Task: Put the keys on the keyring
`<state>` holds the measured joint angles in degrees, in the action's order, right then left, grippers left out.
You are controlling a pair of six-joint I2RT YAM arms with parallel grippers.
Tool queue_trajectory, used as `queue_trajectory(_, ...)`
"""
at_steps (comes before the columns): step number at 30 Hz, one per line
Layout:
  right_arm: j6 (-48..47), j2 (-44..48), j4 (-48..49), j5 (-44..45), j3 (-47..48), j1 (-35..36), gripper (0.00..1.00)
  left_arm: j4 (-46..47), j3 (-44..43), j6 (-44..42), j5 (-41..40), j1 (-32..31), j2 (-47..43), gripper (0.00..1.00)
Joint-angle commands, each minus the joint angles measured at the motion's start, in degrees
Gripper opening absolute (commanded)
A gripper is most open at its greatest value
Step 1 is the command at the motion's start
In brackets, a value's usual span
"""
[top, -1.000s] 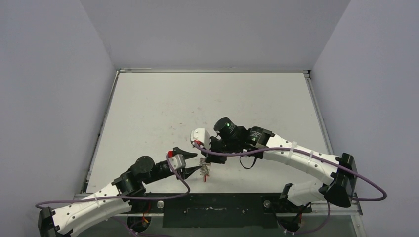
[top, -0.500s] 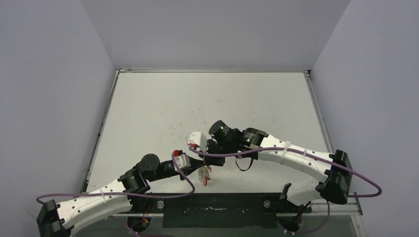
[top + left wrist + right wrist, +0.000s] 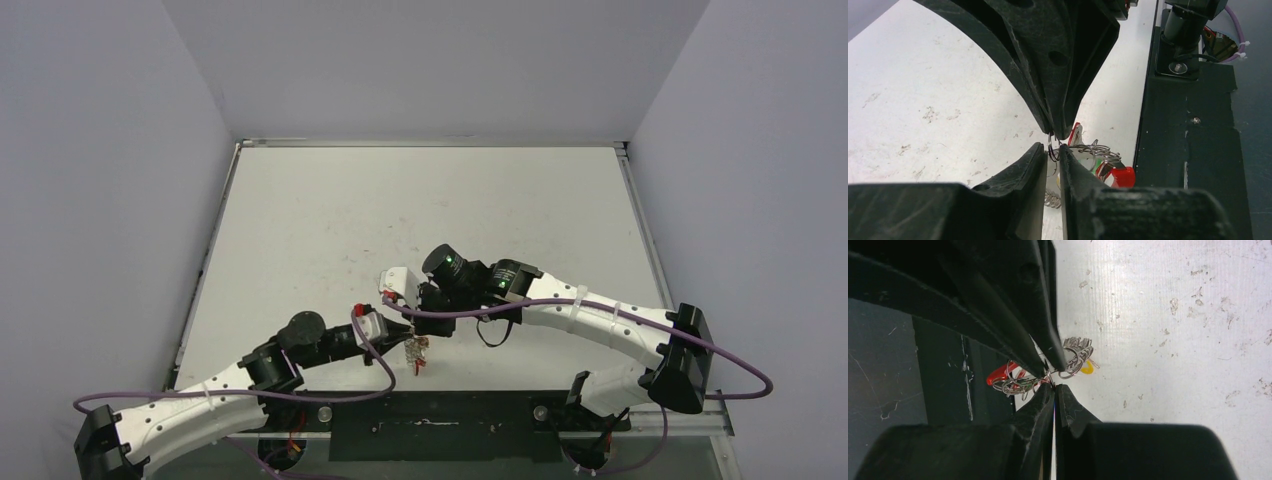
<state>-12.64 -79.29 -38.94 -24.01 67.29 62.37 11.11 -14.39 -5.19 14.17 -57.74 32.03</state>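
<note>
The two arms meet over the near middle of the desk [image 3: 420, 200], tip against tip. We think this is so that one can hold the wire steady while the other works on it.

The right end effector [image 3: 1054, 387] is pressed together and its tips touch the wire. Wire is caught between them. The left end effector [image 3: 1052, 150] is almost closed, with only a narrow slit. A thin dark wire loop stands in that slit, and we take it for the keyring [image 3: 1052, 142], seen from its edge and pinched there. So the keyring sits between both tips, well above the desk and not far from the black base plate [image 3: 1193, 150].

The keys [image 3: 1098, 167] are just beside it on the near side, in a tangle. They are small silver pieces with coiled wire, red tags and one yellowish tag [image 3: 1088, 367]. How many keys are already on the ring, we cannot tell.
</note>
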Motion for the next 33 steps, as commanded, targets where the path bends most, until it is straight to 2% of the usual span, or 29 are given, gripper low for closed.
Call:
queue_trajectory(1, 0.8, 1.41, 2.46, -0.82, 2.62, 0.55, 0.0, 0.7, -1.82, -0.51, -0.49, -0.03, 1.06, 0.07)
queue_trajectory(2, 0.69, 1.38, 2.53, -0.74, 2.59, 0.61, 0.0, 1.12, -1.78, -0.52, -0.32, -0.01, 1.36, 0.0)
queue_trajectory(5, 0.28, 1.65, 2.67, -0.37, 2.4, 0.44, 0.0, 2.66, -1.34, -0.13, 0.05, -0.03, 1.79, 0.0)
queue_trajectory(6, 0.26, 1.92, 3.25, 0.11, 2.03, 0.34, 0.03, 3.54, -0.95, 0.08, 0.02, -0.01, 1.54, 0.0)
queue_trajectory(11, 0.66, 5.48, 6.81, -1.15, -1.4, -2.13, 0.39, 10.02, 2.74, 2.11, -0.69, -0.01, -1.32, 0.0)
queue_trajectory(14, 0.67, 8.35, 9.38, -7.02, -4.12, -5.32, 0.5, 16.29, 6.5, 3.42, -1.0, -0.03, -3.97, 0.0)
queue_trajectory(16, 0.69, 9.76, 11.46, -10.36, -6.24, -7.02, 0.54, 19.73, 8.2, 4.21, -1.24, -0.01, -5.52, 0.0)
queue_trajectory(19, 0.84, 10.71, 14.31, -14.21, -8.87, -9.08, 0.54, 22.79, 9.8, 4.38, -1.35, -0.01, -7.33, 0.0)
queue_trajectory(22, 0.9, 10.2, 17.16, -17.7, -10.97, -9.84, 0.5, 25.28, 10.93, 4.55, -1.25, -0.01, -8.56, 0.0)
queue_trajectory(24, 1.44, 9.39, 19.68, -19.72, -12.02, -9.88, 0.45, 25.93, 11.28, 4.63, -1.34, -0.01, -9.13, 0.0)
queue_trajectory(28, 2.92, 7.31, 24.15, -22.35, -13.18, -9.9, 0.27, 26.14, 11.26, 4.76, -1.25, -0.01, -9.45, 0.0)
queue_trajectory(33, 3.93, 5.81, 27.39, -24.75, -14.23, -9.9, 0.2, 26.09, 11.3, 4.84, -1.17, -0.06, -9.27, 0.0)
